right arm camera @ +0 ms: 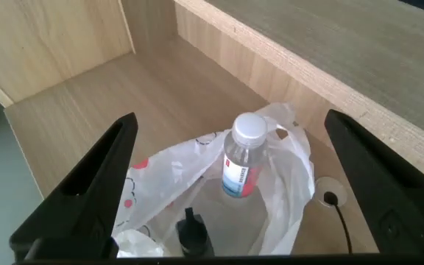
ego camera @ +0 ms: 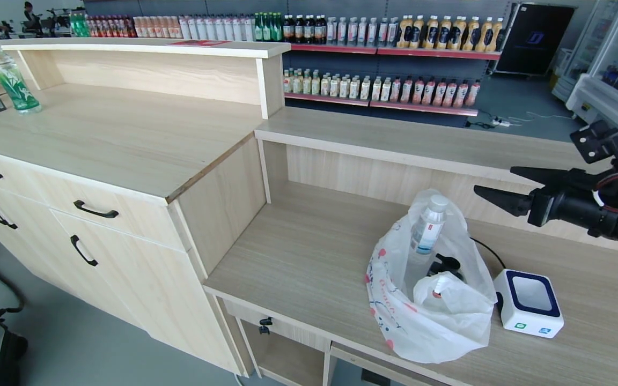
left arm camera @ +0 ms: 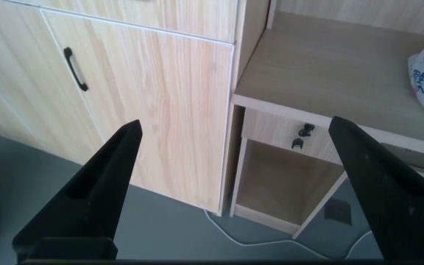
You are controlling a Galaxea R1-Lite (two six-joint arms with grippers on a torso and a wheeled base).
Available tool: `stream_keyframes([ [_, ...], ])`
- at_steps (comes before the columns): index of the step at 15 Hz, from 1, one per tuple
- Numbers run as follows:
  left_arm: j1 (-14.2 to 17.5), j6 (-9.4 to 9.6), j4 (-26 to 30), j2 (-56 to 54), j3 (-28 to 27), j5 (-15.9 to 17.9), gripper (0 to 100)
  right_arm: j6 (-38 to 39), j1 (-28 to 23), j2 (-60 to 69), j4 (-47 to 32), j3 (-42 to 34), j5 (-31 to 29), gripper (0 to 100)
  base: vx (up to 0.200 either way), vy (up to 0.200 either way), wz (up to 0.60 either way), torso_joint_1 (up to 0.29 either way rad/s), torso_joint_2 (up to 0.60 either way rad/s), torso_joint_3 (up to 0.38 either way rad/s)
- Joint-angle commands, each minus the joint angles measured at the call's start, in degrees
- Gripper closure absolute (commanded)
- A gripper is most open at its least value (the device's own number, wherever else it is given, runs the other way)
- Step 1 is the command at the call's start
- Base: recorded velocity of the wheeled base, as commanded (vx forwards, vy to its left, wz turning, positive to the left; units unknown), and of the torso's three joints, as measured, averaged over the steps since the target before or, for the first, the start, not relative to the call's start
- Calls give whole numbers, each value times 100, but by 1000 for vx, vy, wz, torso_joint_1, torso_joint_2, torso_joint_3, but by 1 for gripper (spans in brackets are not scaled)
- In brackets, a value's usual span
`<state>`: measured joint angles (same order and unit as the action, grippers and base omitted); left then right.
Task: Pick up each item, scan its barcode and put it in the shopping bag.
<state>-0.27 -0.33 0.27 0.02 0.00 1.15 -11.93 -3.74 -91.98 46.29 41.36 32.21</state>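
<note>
My left gripper (left arm camera: 235,131) and right gripper (ego camera: 494,180) stand spread, empty; I judge the upper-left green bottle (ego camera: 11,75) rigid, slick, best grasped mid-body.

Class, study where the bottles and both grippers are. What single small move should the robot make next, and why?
Probably lift the left gripper toward the green bottle on the upper counter. One clear bottle already stands in the shopping bag, the right gripper is open and empty near it, and the green bottle is on the robot's left, not yet bagged.
</note>
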Motion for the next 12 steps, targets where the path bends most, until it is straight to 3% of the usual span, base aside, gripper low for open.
stream_keyframes([
  [1, 0, -2, 0, 6, 0, 0, 0, -687, -364, 883, -225, -524, -101, 0, 0, 0, 0, 0, 0, 0],
  [3, 0, -2, 0, 6, 0, 0, 0, -1250, -663, 1103, -744, -515, -92, 0, 0, 0, 0, 0, 0, 0],
  [7, 0, -2, 0, 6, 0, 0, 0, -1637, -909, 1419, -1008, -515, -74, 0, 0, 0, 0, 0, 0, 0],
  [12, 0, -2, 0, 6, 0, 0, 0, -1540, -927, 1578, -1333, -515, -215, 0, 0, 0, -600, 0, 0, 4],
])
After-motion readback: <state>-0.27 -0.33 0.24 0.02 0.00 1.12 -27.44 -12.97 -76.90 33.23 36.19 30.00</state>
